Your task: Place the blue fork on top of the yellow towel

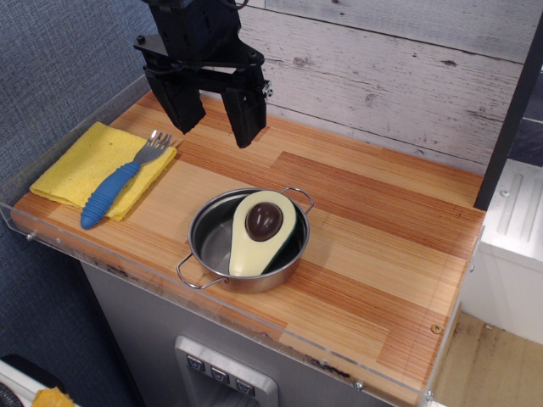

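The blue fork [113, 190] lies diagonally on the right part of the yellow towel [81, 164], handle toward the front edge, silvery tines pointing back right at the towel's corner. The towel lies flat at the left end of the wooden counter. My black gripper [216, 129] hangs open and empty above the counter, to the right of and behind the fork, its two fingers [244, 119] spread wide apart.
A steel pot [212, 244] with two handles stands at the front middle and holds a toy avocado half [263, 231]. A clear plastic rim [212, 309] runs along the counter's front and left edges. A dark post [176, 52] stands at the back left.
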Controlling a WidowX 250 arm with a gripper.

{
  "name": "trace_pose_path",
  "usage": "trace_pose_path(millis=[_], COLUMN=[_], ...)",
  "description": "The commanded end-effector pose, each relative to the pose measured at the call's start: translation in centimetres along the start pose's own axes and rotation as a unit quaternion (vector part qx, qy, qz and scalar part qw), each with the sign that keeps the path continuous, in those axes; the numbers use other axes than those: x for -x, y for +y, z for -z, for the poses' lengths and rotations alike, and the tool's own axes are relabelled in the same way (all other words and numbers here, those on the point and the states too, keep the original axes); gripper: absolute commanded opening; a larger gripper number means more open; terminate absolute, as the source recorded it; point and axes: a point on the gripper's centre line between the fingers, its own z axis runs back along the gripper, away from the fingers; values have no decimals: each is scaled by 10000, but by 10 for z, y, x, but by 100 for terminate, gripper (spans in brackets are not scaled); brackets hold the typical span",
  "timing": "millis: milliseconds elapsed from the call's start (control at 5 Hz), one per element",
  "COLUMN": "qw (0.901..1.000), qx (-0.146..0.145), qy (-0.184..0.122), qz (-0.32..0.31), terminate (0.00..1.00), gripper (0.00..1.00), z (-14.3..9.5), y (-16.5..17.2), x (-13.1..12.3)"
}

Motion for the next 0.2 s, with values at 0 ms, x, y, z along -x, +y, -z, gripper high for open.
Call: trace_pose_path(millis=[0], qw=[9998], qx=[-59], qy=[-177], qz=[54], terminate=[100], gripper=[100], z=[-16], y=[1], x=[-3])
